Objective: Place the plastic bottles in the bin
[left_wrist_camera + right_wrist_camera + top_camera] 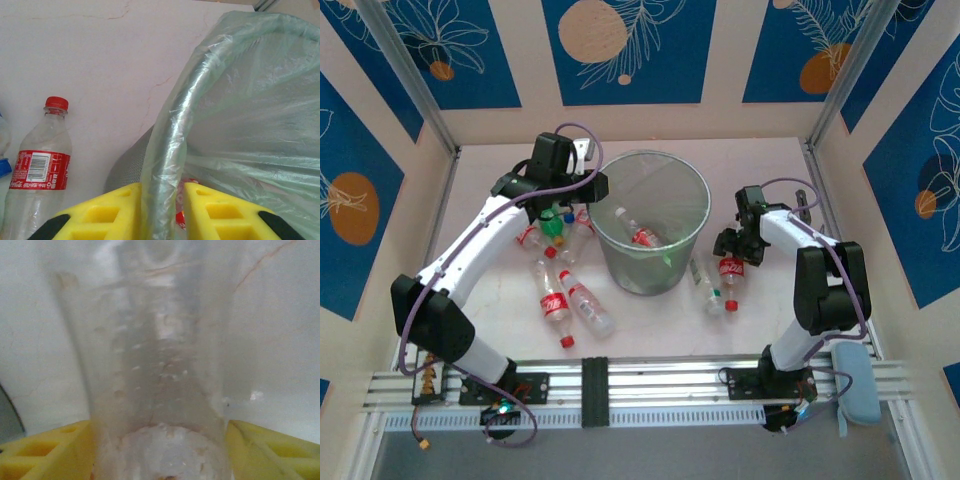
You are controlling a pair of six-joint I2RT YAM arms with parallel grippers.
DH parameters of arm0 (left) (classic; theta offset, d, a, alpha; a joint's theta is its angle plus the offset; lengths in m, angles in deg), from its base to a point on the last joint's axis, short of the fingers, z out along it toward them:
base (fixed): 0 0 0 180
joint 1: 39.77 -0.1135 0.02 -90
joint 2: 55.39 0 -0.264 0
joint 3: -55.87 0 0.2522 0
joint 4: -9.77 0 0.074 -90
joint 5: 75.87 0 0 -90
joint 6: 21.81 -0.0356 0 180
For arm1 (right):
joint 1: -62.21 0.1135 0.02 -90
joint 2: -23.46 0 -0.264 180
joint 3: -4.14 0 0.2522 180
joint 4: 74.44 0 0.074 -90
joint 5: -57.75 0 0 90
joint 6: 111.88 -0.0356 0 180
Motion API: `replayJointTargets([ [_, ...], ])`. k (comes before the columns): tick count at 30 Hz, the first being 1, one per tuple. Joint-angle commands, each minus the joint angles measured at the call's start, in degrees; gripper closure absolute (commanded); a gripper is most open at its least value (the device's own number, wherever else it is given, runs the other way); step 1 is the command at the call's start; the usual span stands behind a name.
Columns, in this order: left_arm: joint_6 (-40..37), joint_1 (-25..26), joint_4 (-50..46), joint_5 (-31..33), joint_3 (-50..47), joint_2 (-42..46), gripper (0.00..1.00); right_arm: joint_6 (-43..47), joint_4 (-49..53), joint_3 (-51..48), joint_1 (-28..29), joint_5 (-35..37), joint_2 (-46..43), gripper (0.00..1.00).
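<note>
Mesh bin (638,272) sits mid-tabletop (770,170), with a thin clear liner (250,100) wrapped over its rim (172,125). Left claw (162,195) is at the bin's far-left edge, pressed together on the rim. One yellow finger is outside, one inside, and both touch the liner-covered rim. One bottle lies inside the bin: a red-label one (642,237). A loose cluster (565,270) of several bottles lies on the tabletop left and near-left of the bin, mostly red caps and labels, with one green bottle (553,224) close under the left arm. The left wrist view picks up one of them, a red-cap bottle (42,170) with its barcode showing, lying apart from the bin wall, and a blue cap (4,167) at the frame edge beside it. Right of the bin, two more bottles lie side by side: a green-cap bottle (705,282) nearer the bin and a red-label bottle (731,270) beside it, red cap pointing near. Right claw (728,245) is down over the far end of that red-label bottle. In the right wrist view the clear bottle body runs up between the two yellow fingers (260,450), which sit tight against both of its sides. Can't tell whether they actually clamp it or just bracket it. The bottle looks to be lying on the tabletop.
</note>
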Motion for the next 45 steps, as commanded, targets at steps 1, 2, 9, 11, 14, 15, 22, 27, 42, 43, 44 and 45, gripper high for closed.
replayJointTargets([
  [1,0.5,1.2,0.9,-1.6,-1.1,-0.3,0.72,0.0,1.4,-1.9,0.2,0.6,0.8,0.35],
  [2,0.5,1.2,0.9,-1.6,-1.2,-0.3,0.72,0.0,1.5,-1.8,0.2,0.7,0.5,0.35],
  [9,0.2,1.2,0.5,-1.3,-0.9,-0.1,0.72,1.0,3.6,0.3,-1.3,1.0,-6.3,0.4],
  [11,0.3,1.2,0.8,-1.4,-1.1,-0.1,0.72,1.7,4.8,1.8,-1.9,1.0,-8.9,0.4],
  [14,0.4,1.2,1.0,-1.6,-1.1,-0.3,0.72,2.8,7.3,5.0,-2.9,0.8,-13.1,0.41],
  [15,0.4,1.2,1.0,-1.6,-1.1,-0.3,0.72,3.1,8.0,6.2,-3.2,0.6,-14.6,0.41],
  [22,0.5,1.2,1.5,-1.8,-1.1,-0.5,0.72,4.1,9.4,18.0,-2.8,-2.3,-27.1,0.43],
  [27,0.8,1.3,2.0,-1.9,-1.3,-0.6,0.72,3.3,7.6,27.5,-0.3,-6.1,-29.7,0.44],
  [42,2.1,2.0,3.1,-1.4,-1.7,-0.7,0.75,7.7,6.6,51.8,22.1,-8.3,-9.4,0.49],
  [43,2.4,2.0,3.4,-1.3,-1.8,-0.5,0.75,8.0,7.6,52.7,23.1,-8.9,-7.7,0.5],
  [44,2.5,2.0,3.7,-1.1,-1.9,-0.4,0.75,8.3,8.6,53.3,24.0,-9.4,-6.3,0.5],
  [45,2.7,2.1,4.0,-1.0,-1.9,-0.4,0.76,8.5,9.4,53.5,24.5,-9.8,-5.3,0.51],
])
